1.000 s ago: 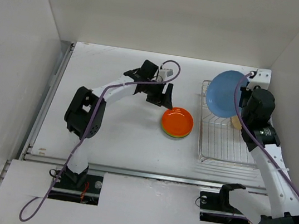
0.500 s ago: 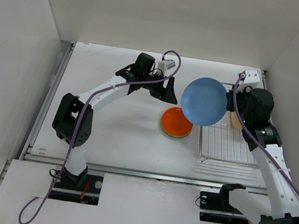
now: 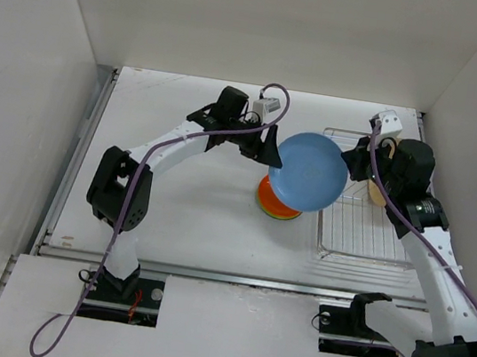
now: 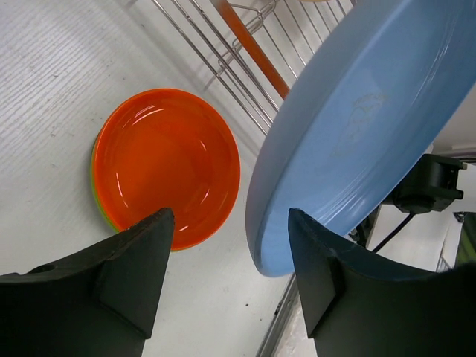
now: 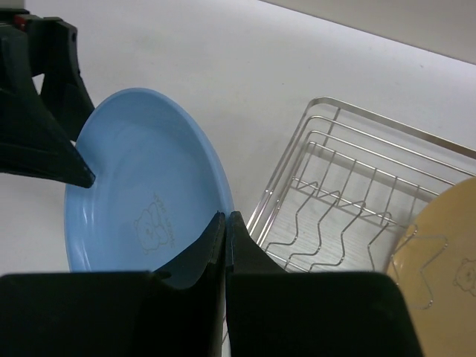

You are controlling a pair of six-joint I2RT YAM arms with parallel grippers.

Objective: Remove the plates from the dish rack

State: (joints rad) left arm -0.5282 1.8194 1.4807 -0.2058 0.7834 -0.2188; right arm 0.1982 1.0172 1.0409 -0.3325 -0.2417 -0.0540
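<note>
Faintly, a bear outline is pressed into the round light blue plastic plate (image 5: 141,201), and a like bear figure shows on the round tan plate (image 5: 439,253); these are the only marks that can be made out.

Four plates can be counted: the one blue, the one tan, one round orange plate (image 4: 167,163), and one lime green plate (image 4: 97,201) whose rim peeks out beneath the orange.

The right gripper (image 5: 224,223) is clamped on the blue plate's rim and holds it tilted in the air, over the orange-and-green stack on the white table (image 3: 188,216), just left of the one silver wire dish rack (image 3: 365,233). The tan plate stands in that rack.

The left gripper (image 4: 227,219) has its fingers spread apart with the blue plate's far rim between them; whether it touches cannot be told.
</note>
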